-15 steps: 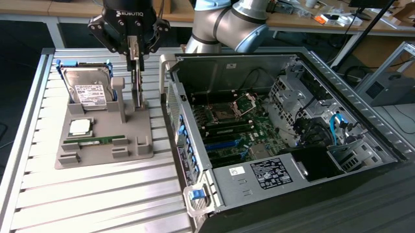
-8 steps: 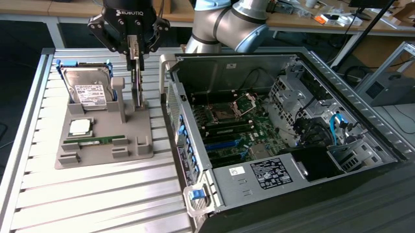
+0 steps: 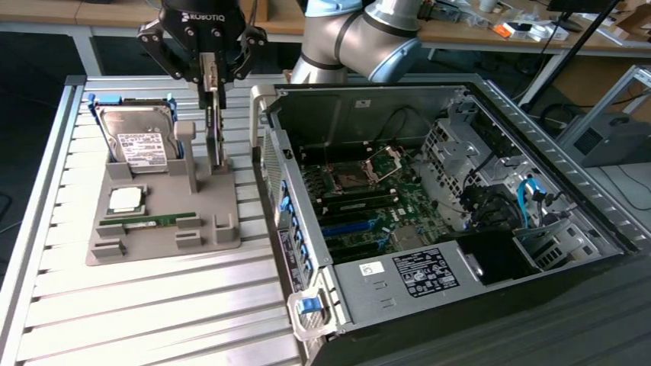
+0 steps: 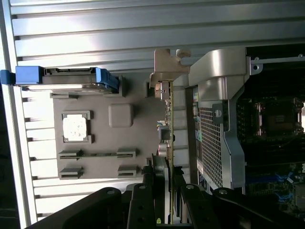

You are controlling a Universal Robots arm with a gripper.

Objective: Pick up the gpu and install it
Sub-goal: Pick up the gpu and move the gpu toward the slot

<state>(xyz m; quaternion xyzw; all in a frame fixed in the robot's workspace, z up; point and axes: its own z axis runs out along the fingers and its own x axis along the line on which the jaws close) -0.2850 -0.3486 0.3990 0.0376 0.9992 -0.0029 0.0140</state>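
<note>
The black robot gripper (image 3: 210,80) is clamped on the top edge of the thin dark gpu card (image 3: 213,130), with a finger on each flat face. The card stands upright and edge-on; its long axis appears vertical, and its lower end is at the grey plastic parts holder (image 3: 152,244) on the ribbed aluminium worktop (image 3: 152,313). It sits between the silver hard drive (image 3: 137,145) and the open black computer case (image 3: 407,282). In the wrist view the card (image 4: 170,143) is a thin line running out from the gripper (image 4: 169,171).
</note>
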